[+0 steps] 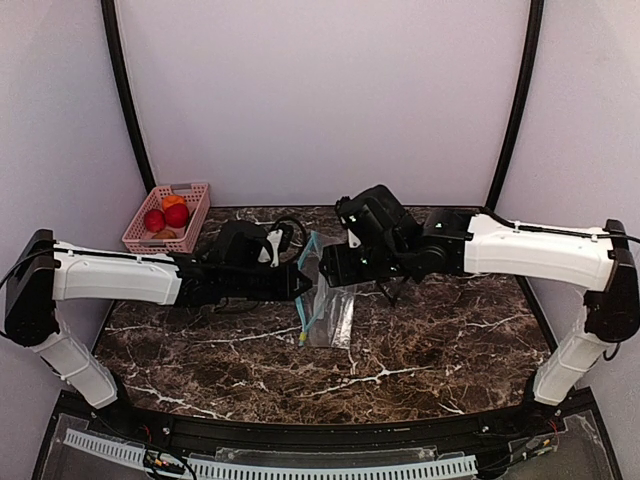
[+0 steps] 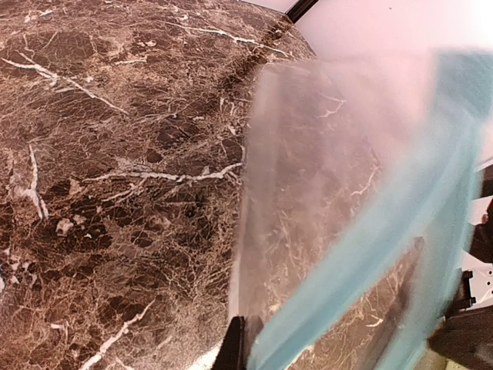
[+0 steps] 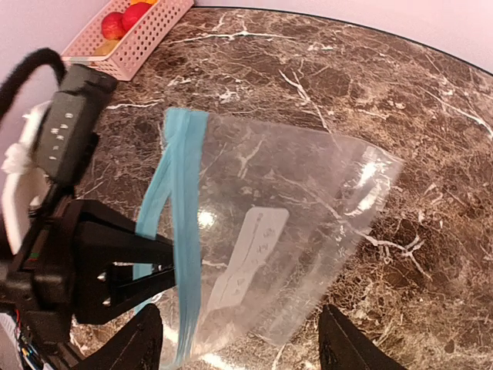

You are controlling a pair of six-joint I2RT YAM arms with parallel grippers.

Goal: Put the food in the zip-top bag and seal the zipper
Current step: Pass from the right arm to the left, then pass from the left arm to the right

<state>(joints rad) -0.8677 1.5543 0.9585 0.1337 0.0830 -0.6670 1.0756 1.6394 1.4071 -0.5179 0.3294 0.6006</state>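
Top external: food sits in the pink basket, none bagged that I see. My left gripper pinches the zip-top bag by its zipper over the worktop; right gripper spread. Loading, sealing remain.

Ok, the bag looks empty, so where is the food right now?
In the top view, the food sits in the pink basket at the table's far-left corner, away from the zip-top bag.

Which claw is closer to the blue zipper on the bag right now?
Left. The left claw is pinching the zipper itself. The right claw is open, facing the clear side of the zip-top bag, off the strip.
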